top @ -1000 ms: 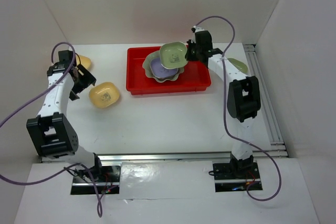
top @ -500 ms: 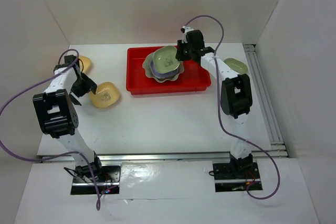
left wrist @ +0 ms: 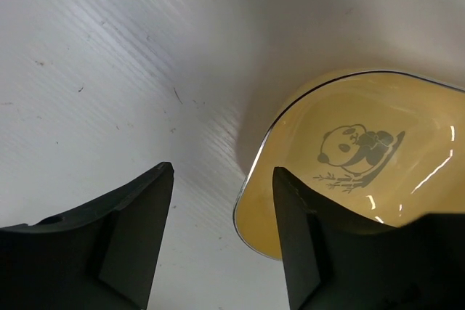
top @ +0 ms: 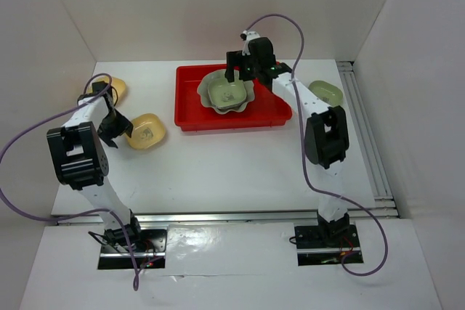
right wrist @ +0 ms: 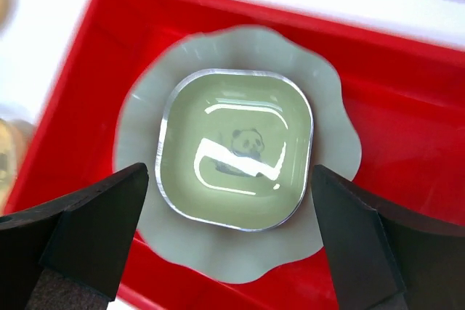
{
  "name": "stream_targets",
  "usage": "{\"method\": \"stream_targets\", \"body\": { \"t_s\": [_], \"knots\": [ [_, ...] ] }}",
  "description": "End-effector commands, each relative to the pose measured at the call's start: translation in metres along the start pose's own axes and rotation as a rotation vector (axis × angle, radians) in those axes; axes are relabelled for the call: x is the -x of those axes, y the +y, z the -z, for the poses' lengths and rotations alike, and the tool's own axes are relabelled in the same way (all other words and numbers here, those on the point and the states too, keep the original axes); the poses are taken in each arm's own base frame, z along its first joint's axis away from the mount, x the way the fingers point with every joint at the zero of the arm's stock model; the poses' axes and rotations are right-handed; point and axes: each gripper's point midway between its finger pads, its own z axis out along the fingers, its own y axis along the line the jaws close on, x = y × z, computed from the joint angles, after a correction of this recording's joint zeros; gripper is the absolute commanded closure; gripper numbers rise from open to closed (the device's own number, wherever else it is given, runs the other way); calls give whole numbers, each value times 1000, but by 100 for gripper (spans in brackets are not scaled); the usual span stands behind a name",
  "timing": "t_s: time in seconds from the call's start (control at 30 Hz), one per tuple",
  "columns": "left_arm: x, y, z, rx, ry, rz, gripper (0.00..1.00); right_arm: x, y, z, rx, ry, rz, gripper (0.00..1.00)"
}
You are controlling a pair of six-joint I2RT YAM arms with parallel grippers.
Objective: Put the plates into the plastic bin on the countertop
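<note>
The red plastic bin (top: pixel 272 110) (right wrist: pixel 407 85) holds a pale-green scalloped plate (top: pixel 211 102) (right wrist: pixel 240 263) with a small light-green panda plate (top: pixel 228 92) (right wrist: pixel 236 150) lying in it. My right gripper (top: pixel 240 70) (right wrist: pixel 229 172) hovers over that stack, open and touching nothing. On the countertop (top: pixel 218 172), my left gripper (top: pixel 120 127) (left wrist: pixel 224 170) is open astride the near rim of a yellow-orange panda plate (top: pixel 147 132) (left wrist: pixel 363 150), one finger (left wrist: pixel 309 245) inside it and the other on the table. The rim is not pinched.
Another yellow-orange plate (top: pixel 116 89) lies at the back left, behind my left arm. A light-green plate (top: pixel 325 92) sits on the countertop right of the bin, near a metal rail (top: pixel 367 143). White walls close in the sides and back.
My right gripper swung left over the bin, opened and let the light-green plate drop onto the stack. My left gripper came down to the yellow-orange plate's rim and its jaws have narrowed.
</note>
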Motion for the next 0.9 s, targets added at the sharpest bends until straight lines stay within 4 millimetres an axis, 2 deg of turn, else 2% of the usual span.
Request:
{"method": "stream_targets", "body": {
  "t_s": [0.0,0.03,0.07,0.13,0.17,0.2,0.3,0.4,0.43,0.53,0.57,0.63,0.67,0.7,0.73,0.77,0.8,0.83,0.87],
  "knots": [
    [-6,1,-13,9,27,26,32,83,34,73,32,-220,29,0],
    [-4,0,-13,4,19,27,37,88,35,82,35,-238,30,0],
    [-6,-1,-16,20,18,14,39,105,39,104,37,-292,33,0],
    [-10,-2,-21,30,20,15,39,102,45,116,47,-299,37,0],
    [-11,-4,-21,35,14,17,39,111,48,133,52,-326,39,0],
    [-14,-3,-26,41,22,15,39,113,49,138,55,-341,40,0],
    [-22,-6,-29,54,30,11,70,120,49,152,49,-372,40,0],
    [-26,0,-40,91,39,4,93,114,48,154,46,-356,39,0],
    [-30,4,-45,121,59,-4,98,113,49,157,48,-360,30,0],
    [-33,17,-43,187,73,-18,100,116,50,167,51,-374,31,0],
    [-26,20,-33,196,41,-16,100,112,48,165,41,-367,29,0],
    [-17,22,-12,213,-11,-3,100,117,49,175,43,-379,29,0],
    [-6,26,6,240,-73,4,100,112,47,175,33,-372,16,0],
    [4,19,37,195,-161,18,100,115,48,184,35,-384,17,0],
    [10,17,55,177,-214,30,100,114,46,187,25,-388,2,0],
    [18,17,73,168,-284,45,100,105,42,187,6,-369,-12,0],
    [22,16,88,154,-333,47,100,103,39,190,-7,-370,-15,0],
    [24,10,113,108,-409,45,100,106,39,201,-13,-390,-27,0],
    [25,8,121,100,-437,42,100,104,32,205,-53,-396,-35,0]
  ]
}}
